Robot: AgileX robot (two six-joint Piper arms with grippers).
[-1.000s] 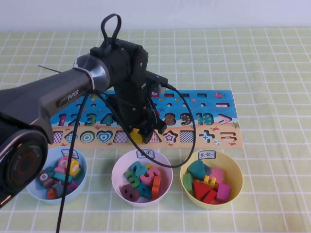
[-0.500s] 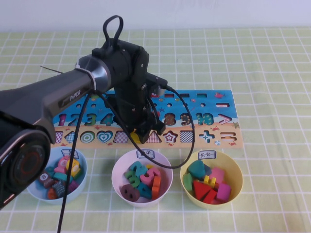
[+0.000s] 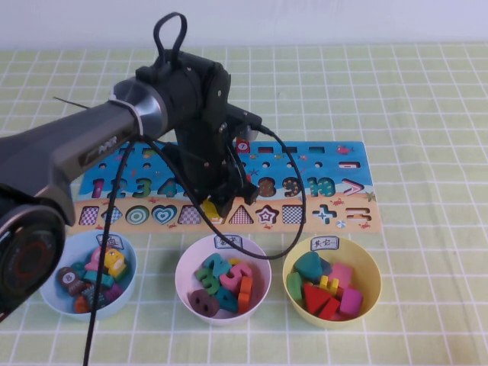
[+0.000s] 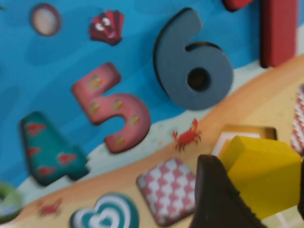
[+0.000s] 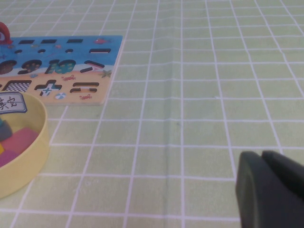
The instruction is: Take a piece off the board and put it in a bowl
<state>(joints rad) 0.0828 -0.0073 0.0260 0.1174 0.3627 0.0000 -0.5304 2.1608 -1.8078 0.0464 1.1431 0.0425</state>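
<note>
While the left claw [image 3: 216,204] grips the yellow piece [image 4: 260,173] just above the board [image 3: 335,200], the yellow bowl [image 3: 367,296] lies toward the tabletop's near right corner. The right claw [image 5: 270,190], parked near the right edge, looks closed.

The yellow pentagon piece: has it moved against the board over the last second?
Yes. The yellow pentagon piece, shut in the left gripper, has lifted slightly and shifted left, clear of its cutout in the board. The right gripper sits parked over bare tablecloth.

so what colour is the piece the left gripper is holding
Solid yellow piece, clearest in the left wrist view.
</note>
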